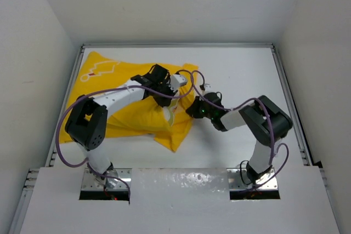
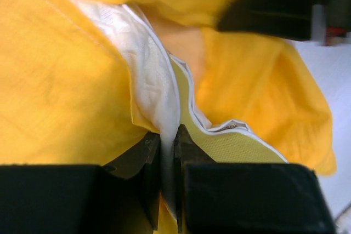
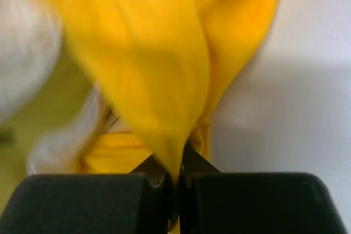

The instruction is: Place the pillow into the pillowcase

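The yellow pillowcase [image 1: 134, 118] lies bunched on the left half of the table, with a white print at its far left corner. The cream-white pillow [image 2: 147, 64] is mostly hidden inside it; only a white edge with a yellowish side seam [image 2: 233, 145] shows at the opening, seen from above as a pale sliver [image 1: 171, 115]. My left gripper [image 1: 165, 101] reaches over the case and is shut on the pillow's white edge [image 2: 167, 142]. My right gripper [image 1: 191, 108] is at the case's right edge, shut on a fold of the yellow pillowcase [image 3: 176, 171].
White table surface [image 1: 236, 69] lies to the right of the fabric, inside a raised metal frame [image 1: 285, 86] with white walls around it. Purple cables loop over both arms, and one [image 1: 189, 78] hangs above the case opening.
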{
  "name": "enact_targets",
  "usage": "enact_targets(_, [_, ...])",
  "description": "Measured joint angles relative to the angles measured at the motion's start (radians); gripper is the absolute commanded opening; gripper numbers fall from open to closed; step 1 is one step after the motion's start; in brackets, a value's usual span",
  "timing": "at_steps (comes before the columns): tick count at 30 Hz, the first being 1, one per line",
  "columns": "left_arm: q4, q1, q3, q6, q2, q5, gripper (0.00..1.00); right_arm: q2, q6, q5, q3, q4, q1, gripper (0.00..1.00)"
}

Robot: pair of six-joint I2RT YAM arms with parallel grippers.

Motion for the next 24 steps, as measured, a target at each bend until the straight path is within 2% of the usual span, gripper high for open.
enact_targets(1, [-0.006, 0.01, 0.008, -0.005, 0.0, 0.01, 0.0, -0.032, -0.025, -0.019, -0.053, 0.035, -0.002, 0.0])
enact_targets(3, [-0.037, 0.073, 0.041, -0.029, -0.002, 0.058, 0.0, -0.172, -0.127, -0.149, -0.199, 0.093, -0.011, 0.0])
enact_targets(7, [-0.058, 0.138, 0.056, -0.048, -0.025, 0.093, 0.0, -0.455, -0.253, -0.355, -0.309, 0.119, -0.008, 0.0])
enact_targets(9, [-0.063, 0.132, 0.056, -0.056, -0.032, 0.109, 0.0, -0.569, -0.261, -0.435, -0.311, 0.159, 0.008, 0.0])
enact_targets(12, [-0.059, 0.087, 0.056, -0.059, -0.022, 0.118, 0.0, -0.65, -0.232, -0.507, -0.311, 0.234, 0.021, 0.0])
enact_targets(13, [-0.051, 0.063, 0.056, -0.059, -0.012, 0.124, 0.03, -0.663, -0.22, -0.518, -0.311, 0.251, 0.022, 0.0])
enact_targets(14, [-0.043, 0.044, 0.056, -0.058, -0.002, 0.135, 0.09, -0.669, -0.211, -0.52, -0.311, 0.259, 0.022, 0.0])
enact_targets(15, [-0.037, 0.026, 0.056, -0.056, 0.014, 0.148, 0.31, -0.671, -0.204, -0.518, -0.311, 0.262, 0.022, 0.0])
enact_targets(16, [-0.031, 0.011, 0.058, -0.046, 0.031, 0.163, 0.42, -0.671, -0.201, -0.499, -0.31, 0.258, 0.023, 0.0])
enact_targets(17, [-0.031, 0.001, 0.064, -0.037, 0.052, 0.181, 0.66, -0.669, -0.2, -0.477, -0.306, 0.247, 0.024, 0.0])
enact_targets(18, [-0.033, -0.003, 0.072, -0.031, 0.069, 0.201, 0.99, -0.663, -0.201, -0.448, -0.297, 0.226, 0.025, 0.0])
enact_targets(21, [-0.079, 0.001, 0.125, -0.027, 0.094, 0.266, 1.0, -0.621, -0.21, -0.324, -0.21, 0.097, 0.016, 0.0])
enact_targets(24, [-0.134, 0.076, 0.261, -0.032, 0.097, 0.286, 1.0, -0.567, -0.221, -0.211, -0.046, -0.064, -0.037, 0.0])
